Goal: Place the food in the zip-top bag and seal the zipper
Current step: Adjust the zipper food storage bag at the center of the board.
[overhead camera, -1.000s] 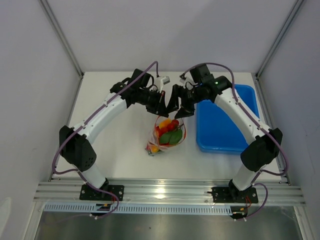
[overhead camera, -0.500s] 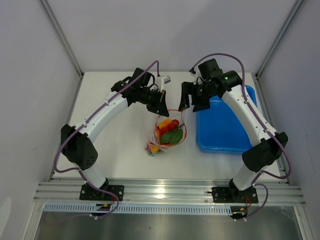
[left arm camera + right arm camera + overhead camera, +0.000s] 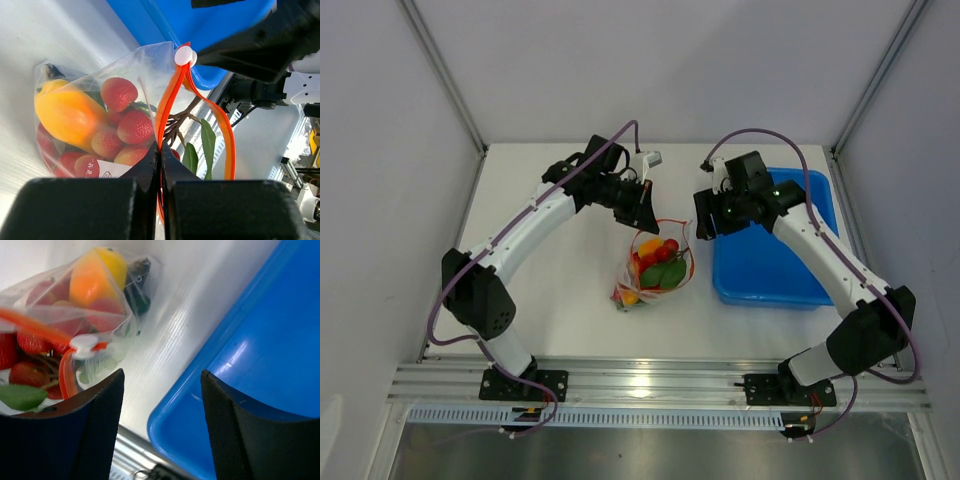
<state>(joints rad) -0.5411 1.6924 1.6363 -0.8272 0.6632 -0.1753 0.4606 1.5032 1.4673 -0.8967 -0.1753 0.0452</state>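
Note:
The clear zip-top bag (image 3: 655, 268) lies mid-table with its mouth standing open toward the back. The food (image 3: 658, 262) is inside it: an orange mango (image 3: 70, 115), red bumpy fruits (image 3: 135, 127) and green leaves (image 3: 206, 145). The orange-red zipper (image 3: 170, 95) loops around the mouth, with a white slider (image 3: 185, 55) at its far end. My left gripper (image 3: 161, 150) is shut on the near end of the zipper, above the bag's back edge (image 3: 638, 212). My right gripper (image 3: 162, 375) is open and holds nothing. It hangs right of the bag, over the tub's left rim (image 3: 705, 222).
A blue plastic tub (image 3: 770, 250) stands right of the bag, its left rim (image 3: 165, 425) below my right fingers. White walls with metal posts close in the table, and an aluminium rail (image 3: 650, 385) runs along the front edge.
My right gripper has drawn back from the bag's mouth, to the right and toward the tub. My left gripper has kept its pinch on the zipper; the bag has not moved.

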